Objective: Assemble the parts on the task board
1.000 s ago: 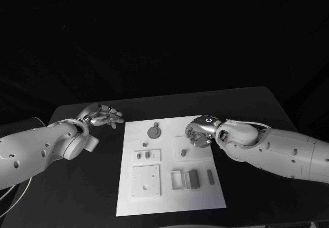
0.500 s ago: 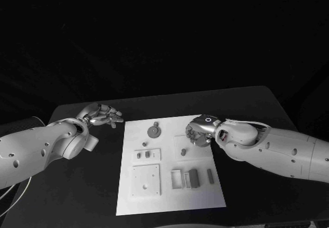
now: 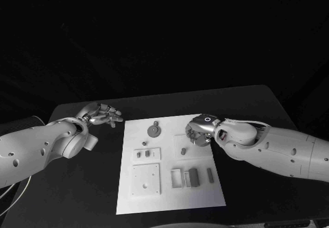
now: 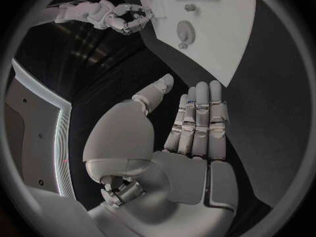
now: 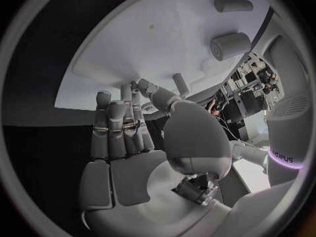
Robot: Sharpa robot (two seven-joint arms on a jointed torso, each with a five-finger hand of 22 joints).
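1. Task board (image 3: pixel 171 199), a flat white plate, lies mid-desk (image 3: pixel 260 109) and carries small grey parts (image 3: pixel 194 177): a round disc (image 3: pixel 154 130), blocks and pegs.
2. Right hand (image 3: pixel 199 132) hovers over the task board's far right part, fingers curled, holding nothing.
3. Left hand (image 3: pixel 100 114) hangs just off the task board's far left corner, fingers straight, holding nothing.

**Right robot hand over the task board's edge**

The right robot hand (image 5: pixel 141 142) holds nothing, its fingers (image 5: pixel 121 124) curled and close together, the thumb alongside. Beyond the fingertips lies the white task board (image 5: pixel 131 52) on the dark worktop (image 5: pixel 39 137). Two stubby cylindrical parts (image 5: pixel 230 46) stand on the board, well apart from the hand.
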